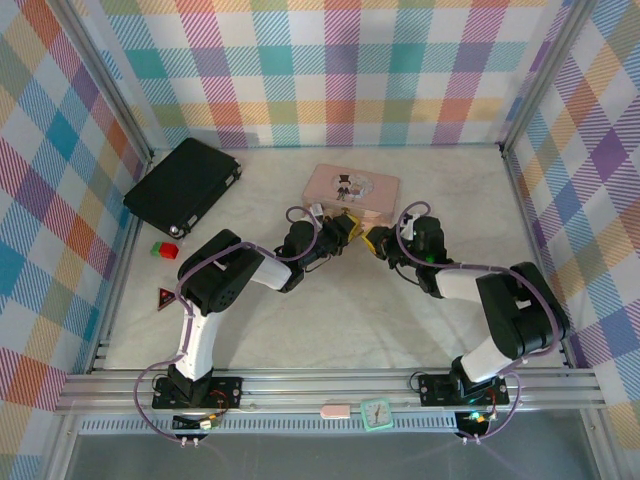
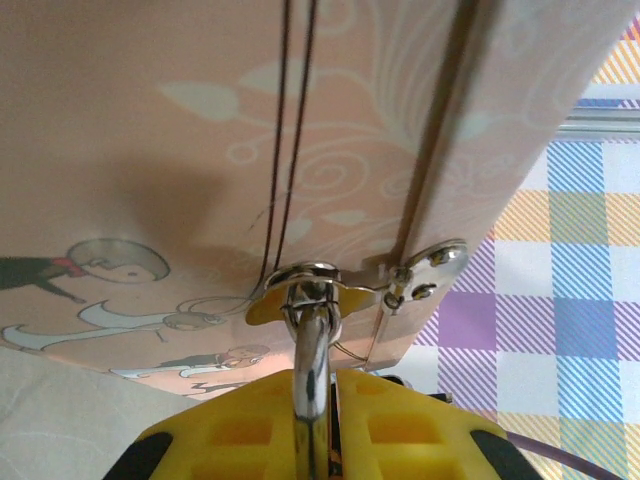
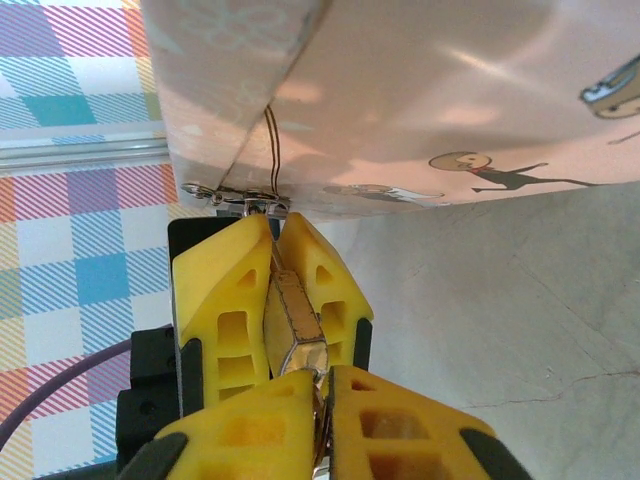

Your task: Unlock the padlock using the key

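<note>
1. Left gripper [image 2: 312,400] is clamped on the padlock [image 3: 297,322]. Its yellow fingers squeeze the brass body from both sides, and the thin silver shackle [image 2: 310,340] runs up out of them to the hasp [image 2: 430,262] of the pink tin [image 1: 352,186].
2. Right gripper [image 3: 322,405] sits nose to nose with its partner, fingers pressed almost together on a thin silver sliver at the padlock's bottom end. I read that as the key [image 3: 318,378], though most of it is hidden.
3. Where is all this? The tin lies toward the far edge of the desk [image 1: 300,320], roughly midway between its left and right edges. The padlock hangs at the tin's near side, right where the two grippers meet.
4. On handling, the padlock looks tiny, hard and smooth. I'd call it light and slippery, and free to swing on the hasp unless pinned. The broad flat faces are the place to hold it, as here, which leaves the keyhole end open.
5. The key looks stiff but wafer-thin, with very little to grab. Pinch the flat head squarely so the twist carries down the blade. An off-centre pinch could let it tilt or skate out.
6. My read is that the key is at or in the keyhole and the turn is to come. How deep it sits, I cannot tell.
7. One risk is that the tin looks light and may slide or tip if either arm tugs on the hasp.
</note>
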Controlling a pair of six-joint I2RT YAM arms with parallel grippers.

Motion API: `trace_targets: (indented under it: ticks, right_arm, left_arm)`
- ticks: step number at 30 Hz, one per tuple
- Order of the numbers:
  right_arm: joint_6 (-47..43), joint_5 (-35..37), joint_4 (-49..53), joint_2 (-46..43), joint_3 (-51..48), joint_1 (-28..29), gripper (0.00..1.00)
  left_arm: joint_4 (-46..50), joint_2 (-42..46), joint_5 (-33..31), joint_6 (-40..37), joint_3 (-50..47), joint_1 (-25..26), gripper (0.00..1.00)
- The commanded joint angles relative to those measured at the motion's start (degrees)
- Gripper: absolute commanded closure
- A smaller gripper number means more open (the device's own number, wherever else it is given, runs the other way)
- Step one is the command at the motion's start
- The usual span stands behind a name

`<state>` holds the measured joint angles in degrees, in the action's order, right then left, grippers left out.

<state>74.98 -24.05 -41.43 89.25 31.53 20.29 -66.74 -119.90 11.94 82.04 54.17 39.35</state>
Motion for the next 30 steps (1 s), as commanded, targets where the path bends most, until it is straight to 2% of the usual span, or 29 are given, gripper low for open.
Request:
trace_targets:
  ticks: [1, 6, 9, 14, 17, 20, 26, 30]
  right_arm:
    - [0.1, -0.2, -3.8, 0.9, 0.2, 1.5, 0.84]
    - [1.4, 1.1, -5.2, 1.7, -0.3, 2.8, 0.84]
    - [2.4, 1.7, -6.9, 2.3, -0.7, 2.9, 0.99]
    - [9.6, 1.6, -11.3, 3.9, -0.9, 2.8, 1.00]
    - [17.4, -0.8, -15.2, 5.7, 0.2, 1.9, 1.00]
    - [27.7, -3.4, -19.4, 7.8, 1.9, 0.5, 1.00]
    - [54.9, -1.9, -39.2, 16.6, 4.3, 0.1, 1.00]
    - [60.2, 2.1, -39.3, 15.5, 5.4, 0.1, 1.00]
  left_arm:
    - [-4.1, 2.1, 0.5, 0.9, 0.4, 1.2, 1.00]
    - [-4.4, 2.1, 0.0, 1.1, 0.2, 1.2, 1.00]
    - [-4.6, 2.2, -0.1, 1.0, 0.0, 1.3, 1.00]
    - [-7.1, 1.7, 0.0, -0.1, -0.6, 1.3, 1.00]
    - [-10.7, 0.3, 0.9, -2.8, -0.7, 1.3, 1.00]
    - [-11.1, -0.1, 2.5, -8.6, -0.2, 1.4, 1.00]
    - [-11.8, -1.2, 5.8, -14.9, 2.0, 1.5, 1.00]
    - [-12.0, -2.7, 6.2, -17.1, 3.1, 1.7, 1.00]
